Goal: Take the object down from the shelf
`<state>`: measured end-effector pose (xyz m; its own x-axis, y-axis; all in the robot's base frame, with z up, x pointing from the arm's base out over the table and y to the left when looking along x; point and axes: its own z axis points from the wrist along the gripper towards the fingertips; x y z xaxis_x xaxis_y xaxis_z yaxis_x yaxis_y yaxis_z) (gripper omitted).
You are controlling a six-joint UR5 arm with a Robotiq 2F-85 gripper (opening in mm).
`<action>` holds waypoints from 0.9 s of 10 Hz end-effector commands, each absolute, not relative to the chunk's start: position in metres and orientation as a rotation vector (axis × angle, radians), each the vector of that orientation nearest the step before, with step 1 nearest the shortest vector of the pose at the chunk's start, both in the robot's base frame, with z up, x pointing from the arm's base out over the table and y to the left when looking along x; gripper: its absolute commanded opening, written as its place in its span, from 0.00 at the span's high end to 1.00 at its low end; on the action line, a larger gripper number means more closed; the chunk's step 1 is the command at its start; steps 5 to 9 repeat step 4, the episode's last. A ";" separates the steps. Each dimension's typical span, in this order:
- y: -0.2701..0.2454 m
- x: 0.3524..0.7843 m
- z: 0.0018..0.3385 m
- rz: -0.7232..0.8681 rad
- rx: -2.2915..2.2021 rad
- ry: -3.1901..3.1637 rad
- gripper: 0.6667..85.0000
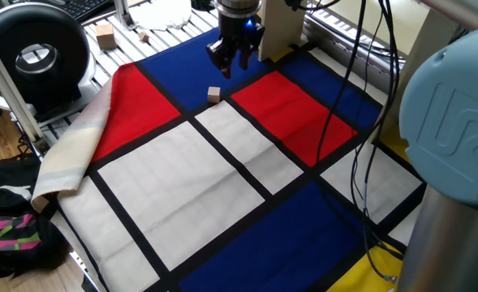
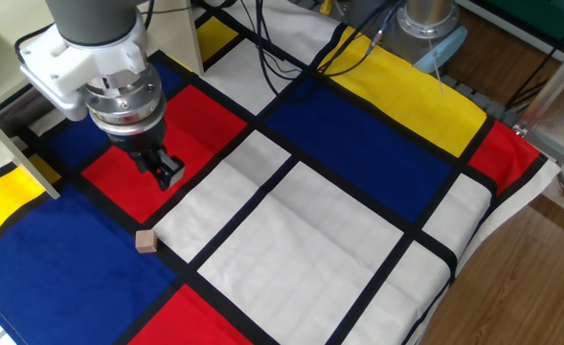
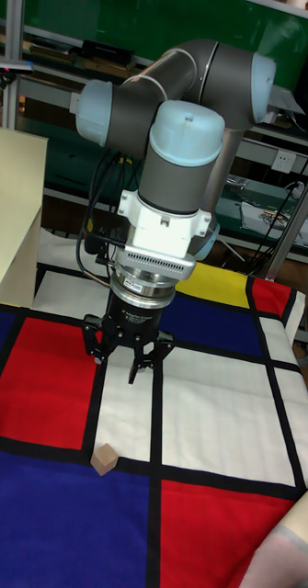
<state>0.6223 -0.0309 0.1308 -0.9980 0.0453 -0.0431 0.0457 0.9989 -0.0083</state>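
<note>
The object [image 1: 214, 95], a tiny tan wooden cube, lies loose on a black stripe of the coloured cloth, at the corner of a blue patch. It also shows as the cube [image 2: 146, 241] and the cube [image 3: 103, 458]. My gripper [image 1: 232, 63] hangs above and a little beyond it, open, with nothing between its fingers; the gripper [image 2: 163, 172] and gripper [image 3: 126, 361] show the same. The shelf [image 1: 281, 28], a pale cream board unit, stands right behind the gripper, and one shelf panel [image 3: 11, 216] shows at the left edge.
A bigger wooden block [image 1: 104, 35] sits on the ribbed frame at the back left, near a black round device [image 1: 32, 53]. Cables [image 1: 360, 113] hang over the right of the cloth. The cloth's left corner [image 1: 68, 158] is folded over. A bag [image 1: 11, 219] lies on the floor.
</note>
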 end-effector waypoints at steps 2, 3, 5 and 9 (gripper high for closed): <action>-0.034 0.622 0.135 -0.009 0.072 3.105 0.50; -0.034 0.622 0.135 -0.012 0.072 3.108 0.51; -0.035 0.622 0.136 -0.017 0.070 3.111 0.51; -0.035 0.622 0.136 -0.017 0.070 3.111 0.51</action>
